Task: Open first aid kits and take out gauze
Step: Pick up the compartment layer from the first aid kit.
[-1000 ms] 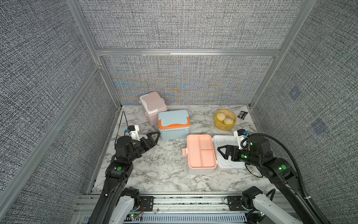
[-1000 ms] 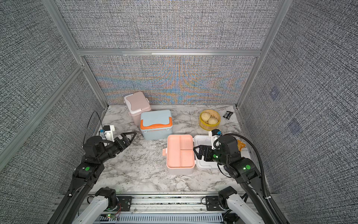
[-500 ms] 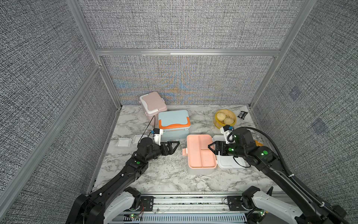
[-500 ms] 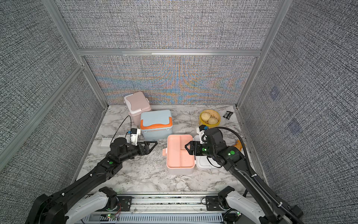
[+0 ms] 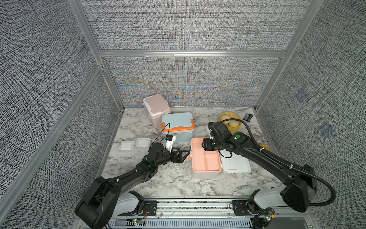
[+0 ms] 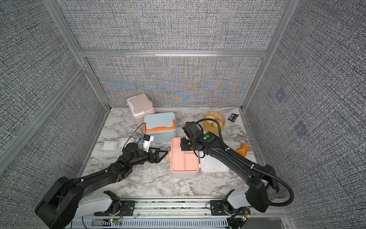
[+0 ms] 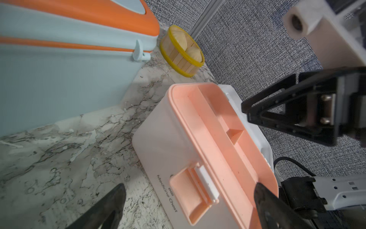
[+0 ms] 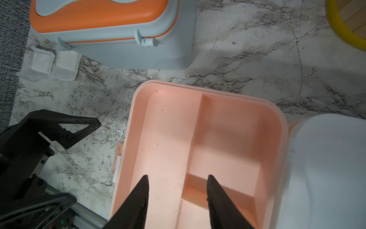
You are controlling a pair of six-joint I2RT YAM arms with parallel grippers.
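Note:
The white first aid kit (image 5: 204, 174) lies open, its white lid (image 5: 235, 164) flipped to the right and its peach tray (image 8: 227, 142) bare. My right gripper (image 8: 177, 177) hangs over the tray's far end, jaws apart on either side of the tray's divider, gripping nothing. My left gripper (image 7: 189, 188) is wide open at the kit's left side, straddling the peach latch (image 7: 190, 190) without touching it. Two gauze pads (image 5: 125, 146) (image 5: 143, 142) lie on the table at the left. The blue kit (image 5: 177, 126) and the pink kit (image 5: 156, 107) stand closed behind.
A yellow basket with buns (image 5: 231, 123) sits at the back right, just behind my right wrist. A small black packet (image 5: 248, 117) lies near the back right corner. An orange wrapper (image 6: 244, 149) lies by the right wall. The enclosure walls stand close on three sides.
My left arm has swung from the left edge across to the white kit's latch side, uncovering the gauze pads. My right gripper moved left over the tray and its jaws have narrowed.

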